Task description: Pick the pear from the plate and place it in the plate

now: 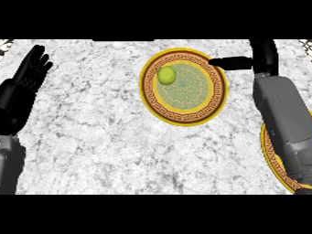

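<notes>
Pear [165,75] sat on far plate [183,87], right hand [234,62] just beside its rim, fingers extended and empty — either about to grasp or just let go; left hand [24,77] rested open at counter's left edge.

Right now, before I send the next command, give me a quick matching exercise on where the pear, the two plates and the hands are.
Things:
1. pear
2. left hand
3. second plate
4. right hand

Places:
A. at the view's right edge, partly under the right forearm
B. on the upper left part of the centre plate
C. open, fingers up, at the view's left
D. by the centre plate's upper right rim

Pairs: 1-B, 2-C, 3-A, 4-D
</notes>
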